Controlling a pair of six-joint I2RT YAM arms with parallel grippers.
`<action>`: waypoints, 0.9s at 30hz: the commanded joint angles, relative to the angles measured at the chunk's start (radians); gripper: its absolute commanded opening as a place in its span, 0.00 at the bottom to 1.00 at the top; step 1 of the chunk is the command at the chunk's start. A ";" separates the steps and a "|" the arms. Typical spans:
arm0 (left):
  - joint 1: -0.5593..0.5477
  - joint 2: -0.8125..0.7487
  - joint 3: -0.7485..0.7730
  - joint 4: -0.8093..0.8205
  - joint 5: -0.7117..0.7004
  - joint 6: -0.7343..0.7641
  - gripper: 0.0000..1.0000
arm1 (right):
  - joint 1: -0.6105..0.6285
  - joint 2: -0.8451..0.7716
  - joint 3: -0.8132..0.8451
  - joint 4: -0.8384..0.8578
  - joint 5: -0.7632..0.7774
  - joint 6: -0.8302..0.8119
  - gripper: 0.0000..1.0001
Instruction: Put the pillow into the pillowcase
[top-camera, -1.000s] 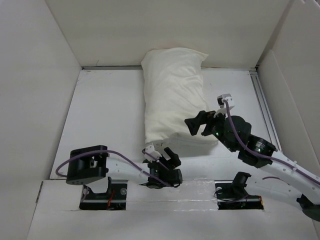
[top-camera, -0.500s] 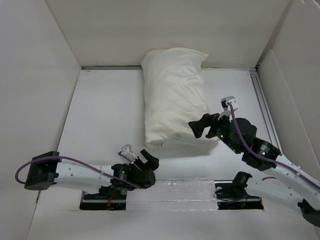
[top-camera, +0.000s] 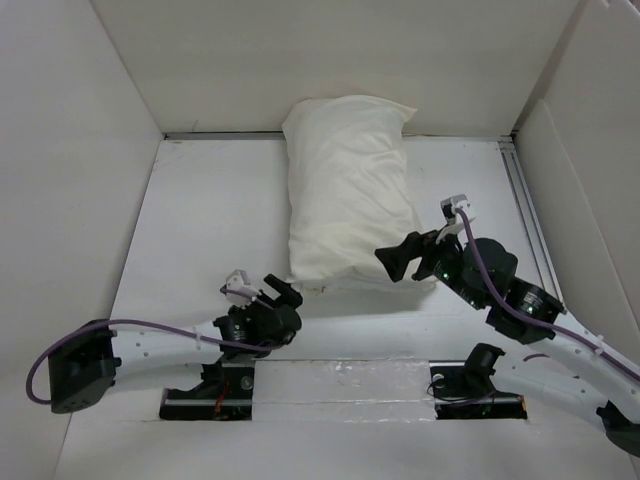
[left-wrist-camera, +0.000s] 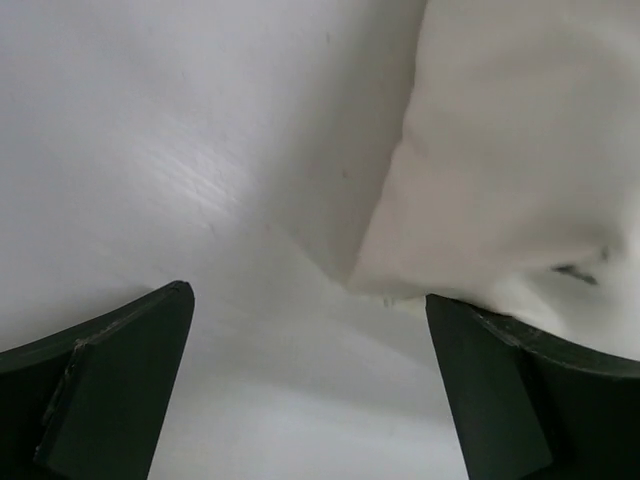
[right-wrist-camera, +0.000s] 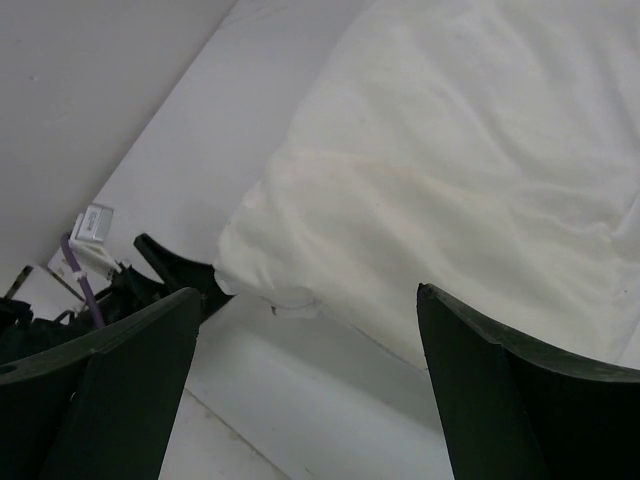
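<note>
The left gripper (top-camera: 283, 291) stands wide open and empty, its dark fingers just short of a pointed near corner of the wrinkly cream pillowcase (top-camera: 345, 190). The right gripper (top-camera: 392, 260), also spread and holding nothing, hangs over the other near corner. Beside it a whiter strip of the plump pillow (top-camera: 360, 285) shows at the case's edge.

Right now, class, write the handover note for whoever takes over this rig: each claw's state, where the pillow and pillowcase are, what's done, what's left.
Left claw: open, empty, by the pillowcase's near left corner, not gripping it.
Right claw: open, empty, over its near right corner.
Pillowcase: plump, lying lengthwise on the table, far end at the back wall.
Done: the pillow appears to be inside; only cream fabric shows.
Left: check the near end; whether the pillow is fully tucked in cannot be told.
</note>
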 joint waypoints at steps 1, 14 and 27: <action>0.137 -0.068 -0.121 0.377 -0.022 0.348 1.00 | -0.008 -0.032 -0.021 0.044 -0.023 -0.014 0.94; 0.170 0.103 -0.130 0.695 0.194 0.643 0.88 | -0.008 -0.055 -0.043 0.025 -0.023 -0.023 0.94; 0.134 0.260 -0.077 0.610 0.057 0.480 0.24 | -0.017 -0.077 -0.043 -0.031 -0.003 -0.032 0.94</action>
